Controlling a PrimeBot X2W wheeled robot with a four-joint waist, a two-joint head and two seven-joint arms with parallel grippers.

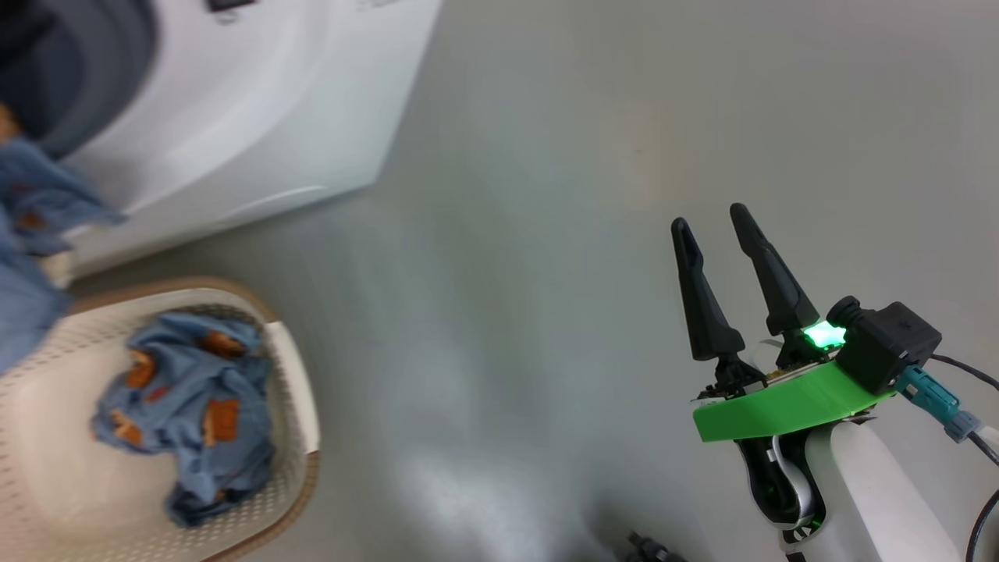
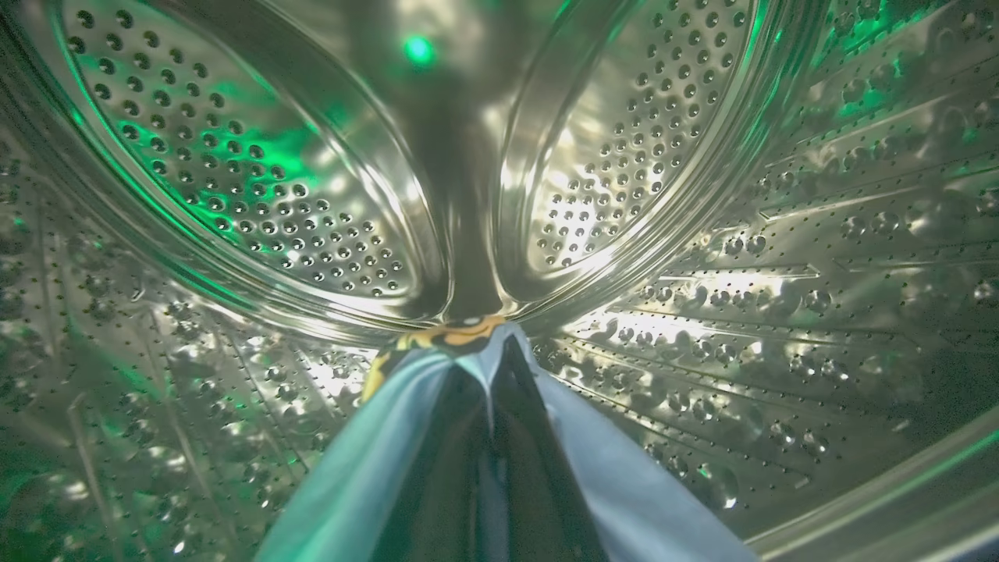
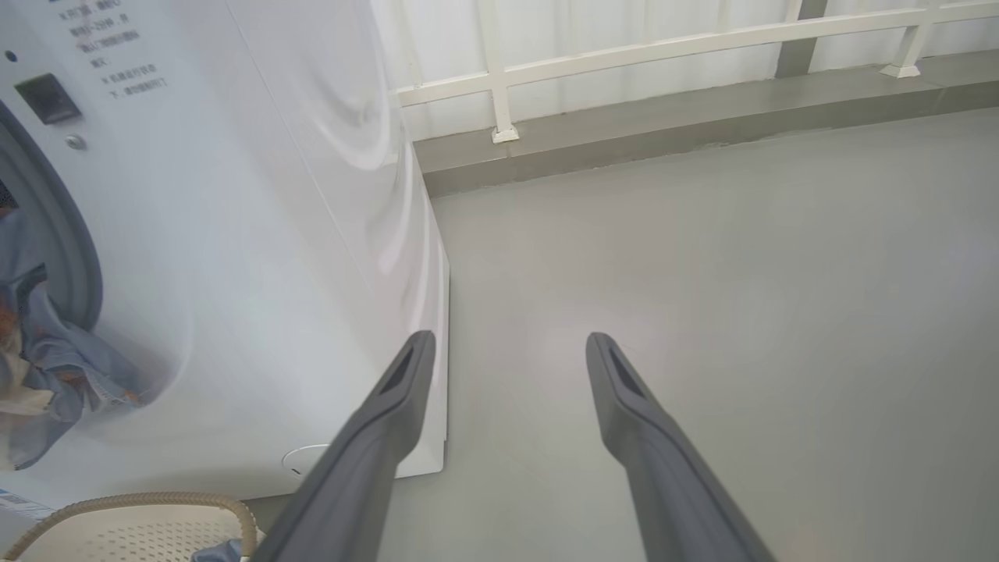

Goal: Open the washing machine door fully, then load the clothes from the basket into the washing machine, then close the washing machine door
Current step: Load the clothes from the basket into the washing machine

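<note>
My left gripper (image 2: 492,343) is inside the washing machine's perforated steel drum (image 2: 257,179), shut on a light blue garment (image 2: 367,460) that drapes over both fingers. In the head view the same cloth (image 1: 35,211) hangs out of the washing machine (image 1: 257,109) opening at the far left. Another of the clothes (image 1: 187,398), blue with orange prints, lies crumpled in the cream basket (image 1: 300,406) on the floor below the opening. My right gripper (image 1: 710,218) hovers open over bare floor, well right of the machine. The washing machine door is out of view.
Grey floor (image 1: 507,273) stretches between the machine and my right arm. In the right wrist view a white railing (image 3: 663,47) on a low kerb runs behind the machine (image 3: 234,234), and the basket's rim (image 3: 133,503) shows at the bottom left.
</note>
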